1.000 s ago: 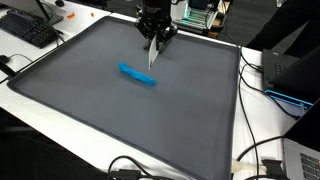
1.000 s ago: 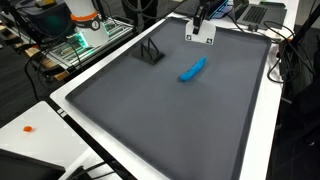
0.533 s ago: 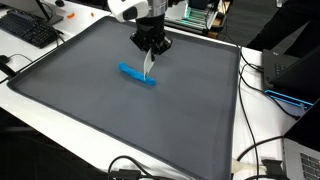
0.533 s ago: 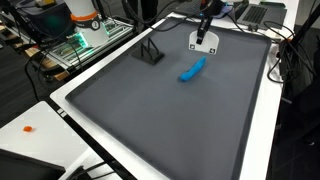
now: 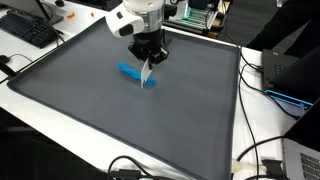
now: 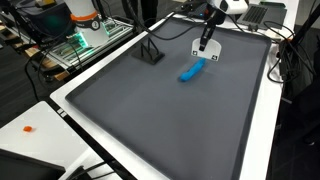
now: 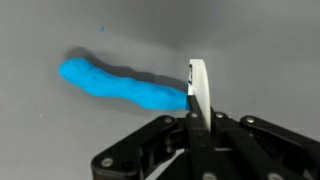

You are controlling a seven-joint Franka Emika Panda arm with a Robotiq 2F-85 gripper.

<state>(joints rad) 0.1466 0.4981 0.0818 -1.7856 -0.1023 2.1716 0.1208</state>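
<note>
Blue elongated lump (image 5: 130, 72) (image 6: 192, 69) (image 7: 115, 84) lies flat on the grey mat (image 5: 200, 120) of the bench, towards its far side. Hand (image 5: 149, 62) (image 6: 204, 42) (image 7: 196, 125) is just above one end of the lump, fingers closed tight on a thin white flat piece (image 5: 148, 76) (image 6: 207, 52) (image 7: 198, 88) hanging edge-down. Wrist view: the piece meets the lump's end; contact not resolvable.

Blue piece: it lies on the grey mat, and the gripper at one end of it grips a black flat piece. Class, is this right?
Not quite. The flat piece in the gripper is white, not black, as the wrist view shows. The rest holds: the blue piece lies on the grey mat, and the gripper is at one end of it.
</note>
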